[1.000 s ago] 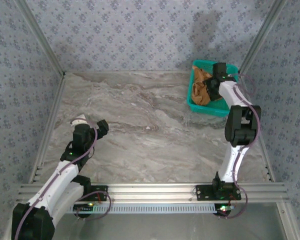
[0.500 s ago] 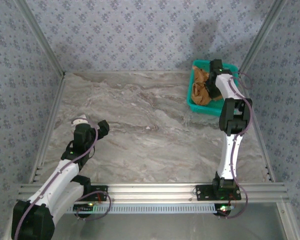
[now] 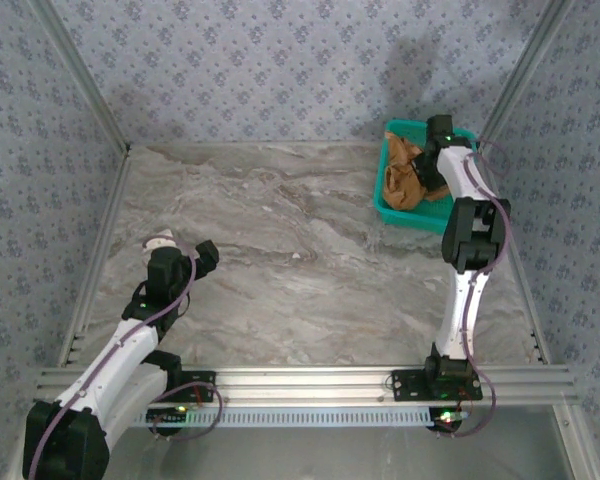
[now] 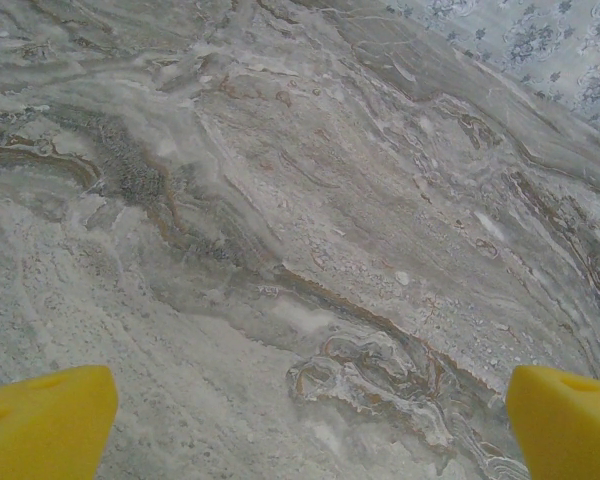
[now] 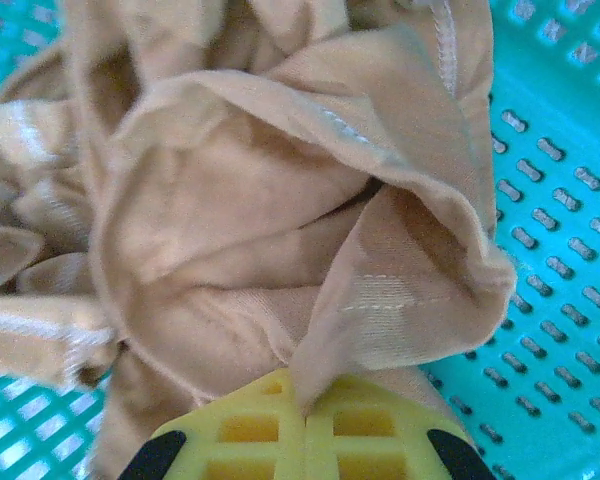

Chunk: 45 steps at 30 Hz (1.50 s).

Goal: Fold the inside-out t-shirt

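Looking down on the grey veined bench [image 3: 280,290], running from the aluminium rail [image 3: 300,380] at the near edge up to the patterned walls [image 3: 280,70]. Reaching with the right arm [image 3: 461,300] from its base on that rail to the far right corner, bending down over the teal basket [image 3: 383,195] sitting there near the back wall. Lying low with the left arm [image 3: 115,355] over the near left part of the bench, well apart from the basket.

Finding the inside-out t-shirt [image 3: 405,178] crumpled into a tan heap inside the basket, seams and stitched hems facing outward, and touching the perforated teal floor [image 5: 560,200] in the right wrist view.

Dipping into that heap with the right end effector [image 5: 302,405], jaws pressed together and pinching a fold of the fabric between the yellow pads [image 5: 380,440], with cloth rising from the line where the pads are meeting.

Hanging above the bench with the left end effector [image 3: 183,246], jaws spread wide and holding nothing. Showing its yellow fingertips [image 4: 45,420] at the two lower corners of the left wrist view, with veined stone lying between them.
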Available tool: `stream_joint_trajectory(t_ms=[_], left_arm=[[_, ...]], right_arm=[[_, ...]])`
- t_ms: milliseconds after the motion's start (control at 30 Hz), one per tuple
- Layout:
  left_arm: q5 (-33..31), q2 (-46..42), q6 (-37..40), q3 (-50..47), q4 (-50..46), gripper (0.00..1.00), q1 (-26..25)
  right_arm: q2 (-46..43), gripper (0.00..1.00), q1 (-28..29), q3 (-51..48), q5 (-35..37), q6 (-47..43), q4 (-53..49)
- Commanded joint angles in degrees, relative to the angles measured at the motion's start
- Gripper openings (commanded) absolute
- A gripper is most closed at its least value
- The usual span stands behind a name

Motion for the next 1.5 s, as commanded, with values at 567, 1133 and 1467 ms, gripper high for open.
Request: stream_joint_trajectory(t_ms=[567, 1133, 1467], left_arm=[[-3.7, -0.5, -4.3, 0.2, 0.4, 1.0, 0.0], [-1.1, 0.9, -4.0, 0.1, 2.1, 1.0, 0.0], [-2.2, 1.1, -4.6, -0.7, 3.3, 1.0, 0.0]], right_arm=[[-34.1, 0.0, 9.7, -6.7, 2.9, -15.2, 15.0], [-32.4, 0.0, 30.7, 20.5, -1.5, -29.7, 10.4], [-31.2, 0.0, 43.3, 8.3, 10.1, -34.4, 17.0]])
